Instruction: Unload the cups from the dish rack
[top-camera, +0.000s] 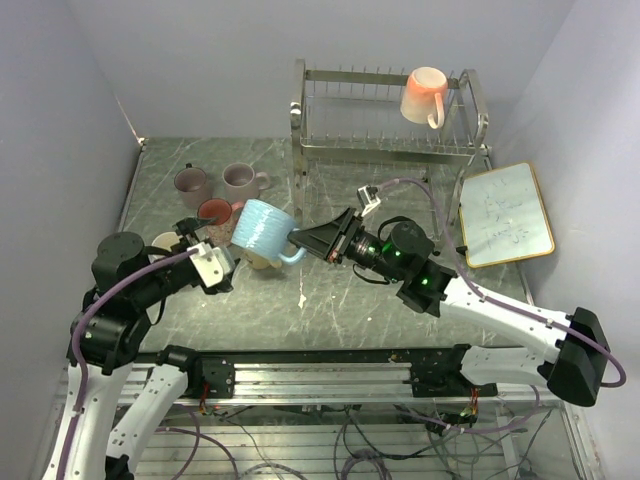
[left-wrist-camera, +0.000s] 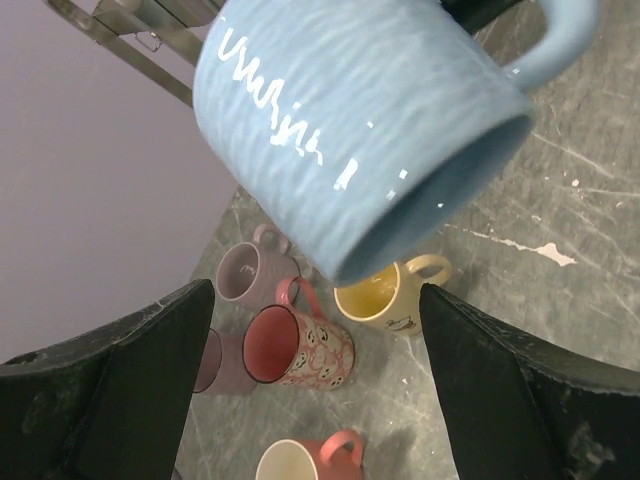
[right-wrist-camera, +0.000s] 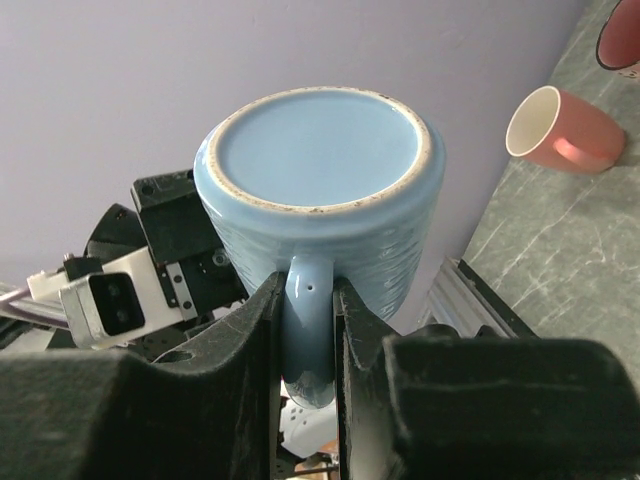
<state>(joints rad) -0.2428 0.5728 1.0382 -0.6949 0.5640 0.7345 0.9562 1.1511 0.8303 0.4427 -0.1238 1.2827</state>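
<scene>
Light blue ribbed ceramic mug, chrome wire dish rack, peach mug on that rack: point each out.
Light blue ribbed ceramic mug (top-camera: 263, 228): top external view, ribbed side wall.
Shiny chrome wire dish rack (top-camera: 298, 108): top external view, left upright post.
Peach-orange ceramic mug (top-camera: 423, 93): top external view, outer side wall.

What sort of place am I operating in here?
Probably a lab test cell, not a kitchen: plain walls box in a marbled tabletop, an aluminium rail fronts it, and cables hang loose below.
</scene>
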